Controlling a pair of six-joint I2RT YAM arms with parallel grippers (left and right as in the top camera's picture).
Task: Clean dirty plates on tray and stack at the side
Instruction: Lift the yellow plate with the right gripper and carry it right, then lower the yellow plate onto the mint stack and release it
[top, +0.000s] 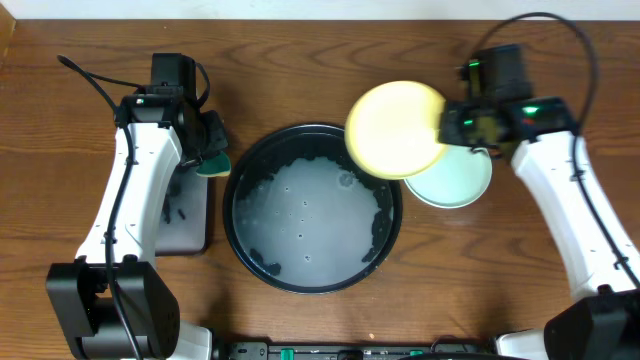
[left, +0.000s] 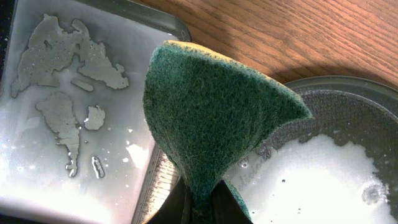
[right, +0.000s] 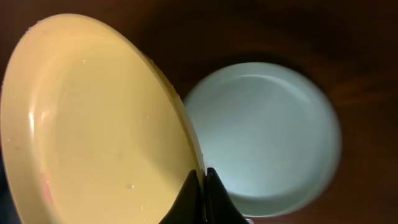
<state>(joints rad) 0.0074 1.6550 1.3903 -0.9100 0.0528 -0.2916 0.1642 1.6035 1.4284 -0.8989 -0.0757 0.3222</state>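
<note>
My right gripper is shut on the rim of a pale yellow plate. It holds the plate tilted in the air, over the round black tray's upper right rim. Under and to the right of it, a pale mint-blue plate lies flat on the table. Foamy water covers the tray's floor. My left gripper is shut on a green scouring sponge, just left of the tray's rim.
A smaller rectangular tray with wet patches lies at the left, under my left arm. Bare wooden tabletop surrounds everything. Cables run from both arms at the back.
</note>
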